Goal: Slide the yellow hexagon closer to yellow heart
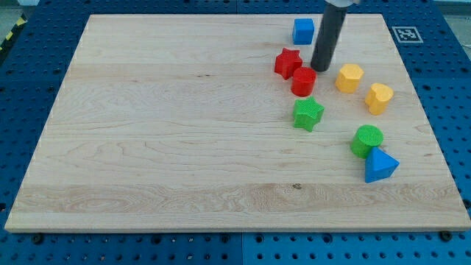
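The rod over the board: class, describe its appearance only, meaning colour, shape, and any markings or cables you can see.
The rod is a straight, round, dark grey-black cylinder, plain and smooth, ending in my tip. No markings, cables or labels show. Its upper end is cut off by the view's top.

Dark rod upright, my tip (pixel 319 69) on board

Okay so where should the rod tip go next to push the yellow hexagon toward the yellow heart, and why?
Probably slide my tip toward the view's right and bottom, into the yellow hexagon. My tip sits just left of the hexagon, beside the red cylinder, and the yellow heart lies to the hexagon's lower right, so that push should close the gap.
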